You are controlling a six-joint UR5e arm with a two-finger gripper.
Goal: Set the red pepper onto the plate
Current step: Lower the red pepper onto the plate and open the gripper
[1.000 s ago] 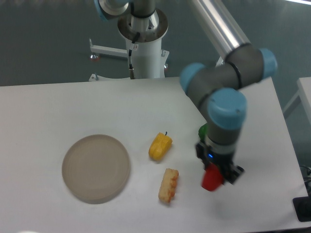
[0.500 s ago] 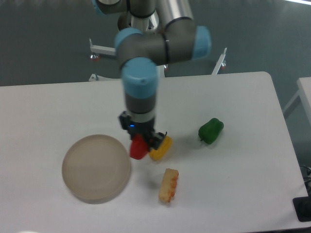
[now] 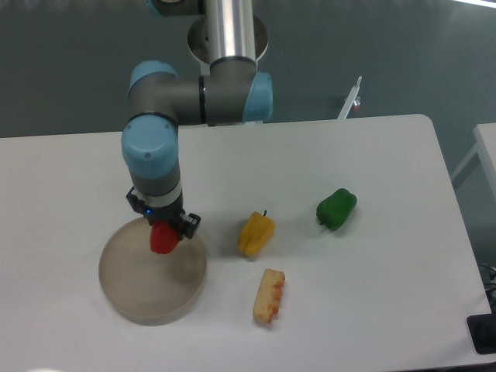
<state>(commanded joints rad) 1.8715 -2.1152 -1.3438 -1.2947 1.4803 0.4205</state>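
Note:
The red pepper [image 3: 162, 239] is glossy and red, held in my gripper [image 3: 164, 232] above the upper right part of the plate [image 3: 132, 291]. The gripper is shut on the pepper and points straight down; its fingers are mostly hidden behind the wrist. I cannot tell whether the pepper touches the plate. The plate is round, flat and beige, on the left of the white table.
A yellow pepper [image 3: 255, 233] lies just right of the plate. A yellow-and-red corn-like piece [image 3: 269, 295] lies below it. A green pepper [image 3: 336, 209] lies further right. The robot base [image 3: 228, 35] stands at the table's back edge.
My gripper has carried the red pepper from the table's right side leftwards, past the yellow pepper, to above the plate.

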